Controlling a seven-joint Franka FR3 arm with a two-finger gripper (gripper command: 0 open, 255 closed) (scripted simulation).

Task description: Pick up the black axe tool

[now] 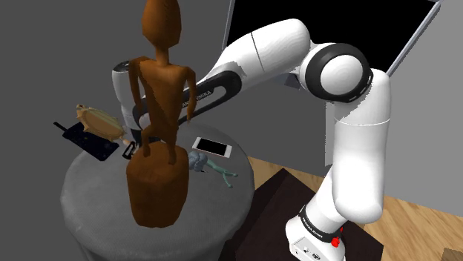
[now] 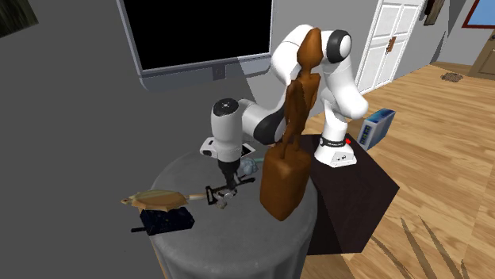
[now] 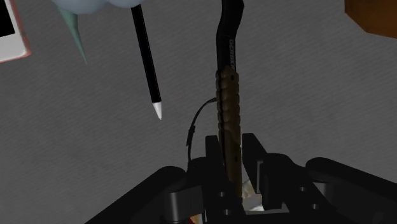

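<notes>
**tabletop_tom:** Shoulder view first. A round grey table (image 1: 89, 200) is seen, with a tall brown wooden figure (image 1: 159, 126) stood at its near side. The white arm (image 1: 260, 55) is stretched over towards the shoulder view's left, and its end is hidden behind that figure. A white phone (image 1: 213, 147) and a grey-green toy animal (image 1: 211, 167) are laid just to the right of the figure. A tan turtle (image 1: 96, 122) is perched on a dark navy object (image 1: 87, 142) at the far left.

**gripcheck:** And the axe (image 2: 211, 193)? In the second exterior view it's found near the middle of the table, between the turtle and the figure. It's right under the gripper (image 2: 224, 189), which is pointed straight down. Whether it's lifted off the surface can't be told.

**tabletop_tom:** The grip is settled by the wrist view. The black handle, with its knobbly olive-brown part, is run straight between the two fingers (image 3: 213, 153) and is pinched by them, so the gripper is clamped on the axe. A black pen (image 3: 146, 63) with a white tip is laid just beside the handle, roughly parallel to it and not touching.
</notes>
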